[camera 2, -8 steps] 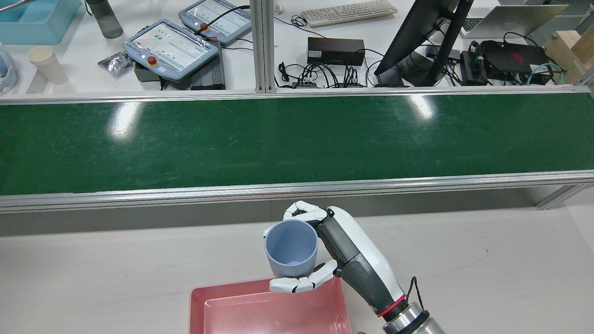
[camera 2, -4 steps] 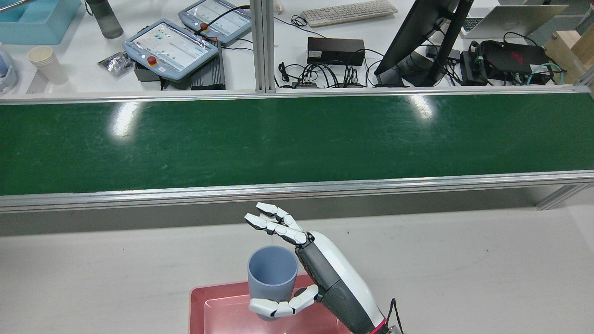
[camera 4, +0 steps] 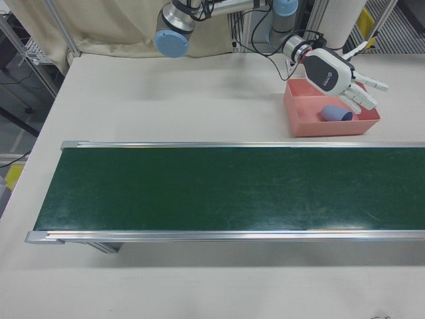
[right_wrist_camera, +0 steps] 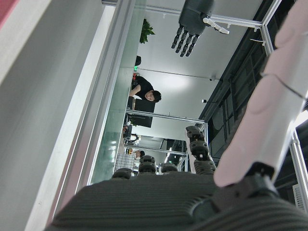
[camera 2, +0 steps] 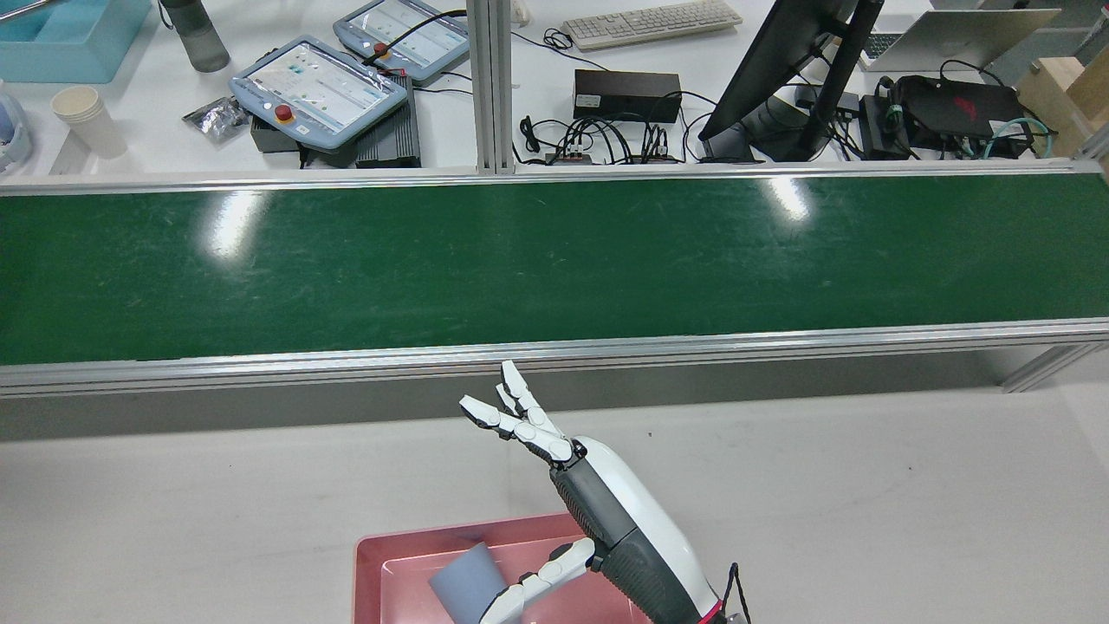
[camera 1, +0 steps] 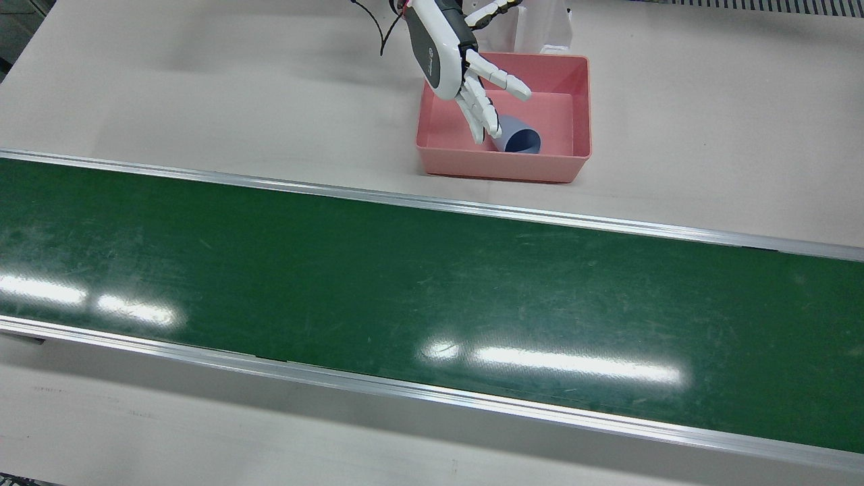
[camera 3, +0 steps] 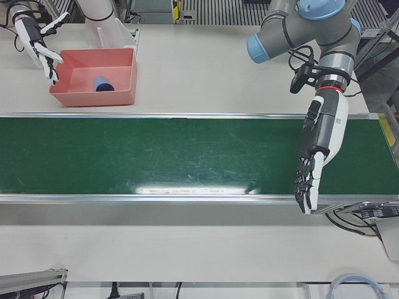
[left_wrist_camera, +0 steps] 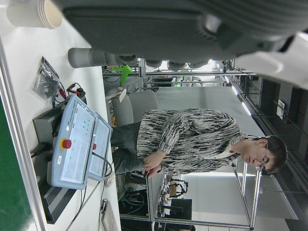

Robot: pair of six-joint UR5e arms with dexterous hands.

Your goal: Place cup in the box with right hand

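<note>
The blue-grey cup (camera 1: 520, 138) lies on its side inside the pink box (camera 1: 499, 167), its mouth turned toward the belt. It also shows in the rear view, cup (camera 2: 463, 585) in box (camera 2: 372, 555), and in the right-front view as cup (camera 4: 337, 113). My right hand (camera 1: 459, 67) hovers over the box's near-left part, open, fingers spread, holding nothing; its thumb (camera 2: 541, 576) reaches close to the cup. My left hand (camera 3: 318, 149) hangs open over the far end of the green belt, fingers pointing across it, away from the box.
The green conveyor belt (camera 1: 432, 283) with its aluminium rails runs across the table between the box and the operators' side. Beyond it, a desk holds teach pendants (camera 2: 316, 87), a monitor (camera 2: 780, 78) and stacked paper cups (camera 2: 87, 117). A person (left_wrist_camera: 192, 139) stands there.
My right hand carried the cup back over the box, opened its fingers and let go. The cup dropped into the box and tipped onto its side.
</note>
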